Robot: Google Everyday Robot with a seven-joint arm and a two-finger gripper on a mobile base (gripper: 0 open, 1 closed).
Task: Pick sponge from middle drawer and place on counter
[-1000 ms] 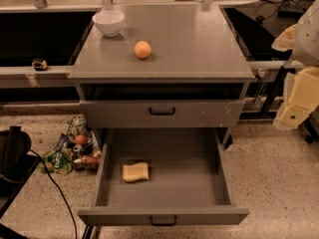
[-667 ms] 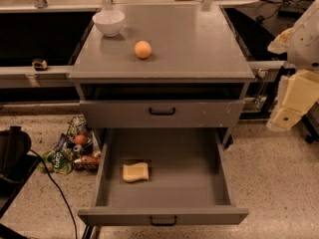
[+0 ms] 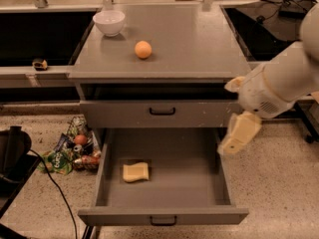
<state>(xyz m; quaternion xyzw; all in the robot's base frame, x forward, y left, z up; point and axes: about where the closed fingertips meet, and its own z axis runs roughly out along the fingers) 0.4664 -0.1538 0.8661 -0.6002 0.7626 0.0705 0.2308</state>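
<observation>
The pale-yellow sponge (image 3: 135, 172) lies flat on the floor of the open middle drawer (image 3: 164, 215), left of centre. The drawer is pulled fully out below a closed grey drawer (image 3: 162, 112). My gripper (image 3: 239, 133), a pale cream part at the end of the white arm (image 3: 279, 83), hangs at the right, just above the open drawer's right wall, well apart from the sponge. It holds nothing that I can see. The grey counter (image 3: 199, 39) is the cabinet's flat top.
On the counter are a white bowl (image 3: 109, 22) at the back left and an orange ball (image 3: 143, 49) near the middle. A pile of wrappers and cans (image 3: 75, 148) lies on the floor left of the drawer, beside a black object (image 3: 12, 151) and a cable.
My arm has swung in from the right edge, leftward and down. The gripper now hangs by the open drawer's right wall. The sponge and the counter things have not moved.
</observation>
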